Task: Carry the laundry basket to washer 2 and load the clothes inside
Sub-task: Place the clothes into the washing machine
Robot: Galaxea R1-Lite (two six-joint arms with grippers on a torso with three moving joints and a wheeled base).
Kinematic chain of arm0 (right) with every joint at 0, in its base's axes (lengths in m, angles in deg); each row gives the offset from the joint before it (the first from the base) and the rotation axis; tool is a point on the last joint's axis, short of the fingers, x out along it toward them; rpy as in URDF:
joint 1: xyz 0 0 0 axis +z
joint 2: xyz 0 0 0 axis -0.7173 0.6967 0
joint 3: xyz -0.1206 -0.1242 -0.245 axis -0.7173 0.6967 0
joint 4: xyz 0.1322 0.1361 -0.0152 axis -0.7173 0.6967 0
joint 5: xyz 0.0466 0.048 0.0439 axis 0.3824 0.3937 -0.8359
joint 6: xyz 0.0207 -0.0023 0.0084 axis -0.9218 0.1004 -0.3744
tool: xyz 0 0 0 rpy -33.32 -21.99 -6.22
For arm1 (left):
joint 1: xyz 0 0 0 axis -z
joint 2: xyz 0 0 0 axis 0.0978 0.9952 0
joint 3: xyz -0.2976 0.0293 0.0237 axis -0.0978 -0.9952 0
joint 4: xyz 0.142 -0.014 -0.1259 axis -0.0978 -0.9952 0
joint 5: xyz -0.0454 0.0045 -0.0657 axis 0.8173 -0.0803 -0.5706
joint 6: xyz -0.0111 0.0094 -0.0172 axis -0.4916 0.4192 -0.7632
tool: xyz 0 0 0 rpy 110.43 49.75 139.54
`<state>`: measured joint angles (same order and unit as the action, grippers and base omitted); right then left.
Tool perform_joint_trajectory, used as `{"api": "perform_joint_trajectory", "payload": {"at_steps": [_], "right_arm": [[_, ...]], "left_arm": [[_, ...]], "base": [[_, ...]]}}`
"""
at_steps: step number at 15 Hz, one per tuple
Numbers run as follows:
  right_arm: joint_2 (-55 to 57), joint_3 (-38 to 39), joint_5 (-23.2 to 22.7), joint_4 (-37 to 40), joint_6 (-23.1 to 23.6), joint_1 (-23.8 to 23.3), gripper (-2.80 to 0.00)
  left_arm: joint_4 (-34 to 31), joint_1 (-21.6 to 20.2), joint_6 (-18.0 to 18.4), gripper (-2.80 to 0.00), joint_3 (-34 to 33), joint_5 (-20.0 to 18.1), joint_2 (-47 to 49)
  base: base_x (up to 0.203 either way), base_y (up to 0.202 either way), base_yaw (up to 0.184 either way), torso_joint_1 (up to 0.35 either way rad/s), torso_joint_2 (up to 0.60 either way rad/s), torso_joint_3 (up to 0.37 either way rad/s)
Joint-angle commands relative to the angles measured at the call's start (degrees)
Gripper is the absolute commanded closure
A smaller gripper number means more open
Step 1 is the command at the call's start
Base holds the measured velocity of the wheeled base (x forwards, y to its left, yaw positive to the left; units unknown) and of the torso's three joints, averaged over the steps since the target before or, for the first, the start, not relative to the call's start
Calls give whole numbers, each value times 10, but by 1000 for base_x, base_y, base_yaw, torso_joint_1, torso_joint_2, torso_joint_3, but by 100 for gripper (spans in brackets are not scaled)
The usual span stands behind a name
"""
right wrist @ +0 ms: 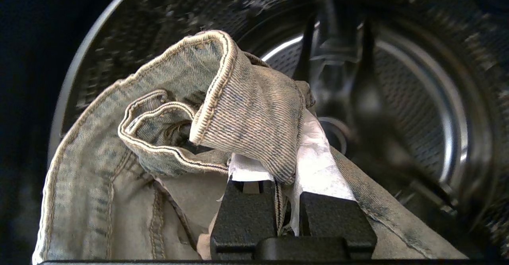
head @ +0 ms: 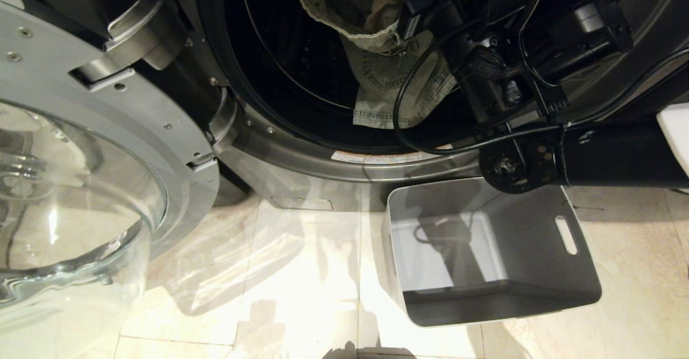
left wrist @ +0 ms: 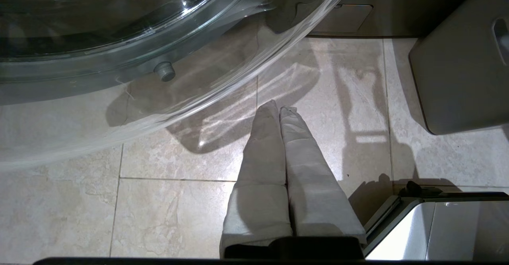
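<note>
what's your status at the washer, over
Right pincer shut on the denim garment, at the drum mouth. Left pincer shut, parked low over floor. Laundry basket empty by washer. Nothing blocking the opening.

Faded denim clothes (right wrist: 246, 110), matt plastic laundry basket (head: 538, 230), glossy floor tiles (left wrist: 175, 217)

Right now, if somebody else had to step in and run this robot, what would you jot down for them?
Right gripper: shut on the clothes, a pale denim piece, held in the washer's drum opening; part of it hangs over the lower rim.
Left gripper: shut, empty, parked low over the floor tiles beside the open glass door.
Laundry basket: on the floor in front of the washer, nothing visible inside.
Done: basket delivered, garment partly in the drum.
Left: push the clothes fully inside, let go, pull the arm out.
</note>
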<state>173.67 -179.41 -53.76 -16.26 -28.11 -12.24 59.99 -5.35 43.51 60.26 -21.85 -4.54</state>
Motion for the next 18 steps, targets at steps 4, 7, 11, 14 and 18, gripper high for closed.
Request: {"api": "perform_joint_trajectory", "payload": {"at_steps": [4, 7, 11, 14, 18], "right_arm": [[87, -79, 24, -6, 31, -4, 0], [104, -82, 67, -23, 38, -15, 0], [110, -81, 108, -40, 36, -24, 0], [115, -81, 161, -23, 32, -28, 0], [113, -80, 188, 10, 40, -30, 0]], "left_arm": [[0, 0, 0, 0, 0, 0, -1], [0, 0, 0, 0, 0, 0, -1], [0, 0, 0, 0, 0, 0, -1], [0, 0, 0, 0, 0, 0, -1], [0, 0, 0, 0, 0, 0, -1]], "base": [[0, 0, 0, 0, 0, 0], [0, 0, 0, 0, 0, 0], [0, 0, 0, 0, 0, 0], [0, 0, 0, 0, 0, 0], [0, 0, 0, 0, 0, 0]]}}
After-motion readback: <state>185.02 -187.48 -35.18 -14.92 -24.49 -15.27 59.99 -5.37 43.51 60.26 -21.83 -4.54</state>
